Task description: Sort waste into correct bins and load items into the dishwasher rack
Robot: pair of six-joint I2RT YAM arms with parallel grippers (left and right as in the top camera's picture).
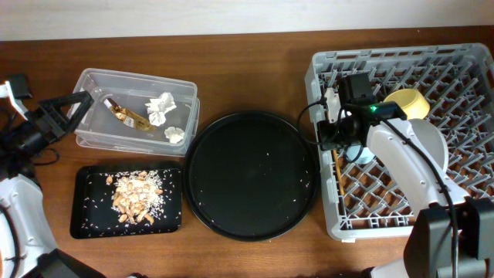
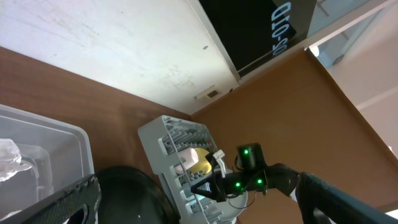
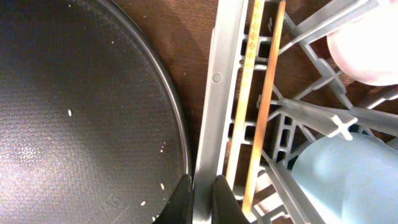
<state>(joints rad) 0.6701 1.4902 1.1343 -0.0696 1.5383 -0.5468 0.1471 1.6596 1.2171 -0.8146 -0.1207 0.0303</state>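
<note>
Left gripper (image 1: 76, 108) at table's left edge: fingers spread wide, empty. Right gripper (image 3: 202, 199) above the dishwasher rack (image 3: 214, 112) wall, beside chopsticks (image 3: 266, 106): fingers nearly pressed together.

My gripper (image 3: 202, 188) straddles the grey wall of the dishwasher rack (image 3: 214, 106), a finger close on each side, though I can't tell if they're pinching it. Just inside the wall the chopsticks (image 3: 268, 93) lie side by side, with the pink cup (image 3: 367, 43) and blue cup (image 3: 348, 180) beyond. Outside it, past a strip of bench (image 3: 180, 25), sits the white-flecked round black tray (image 3: 81, 112).
</note>
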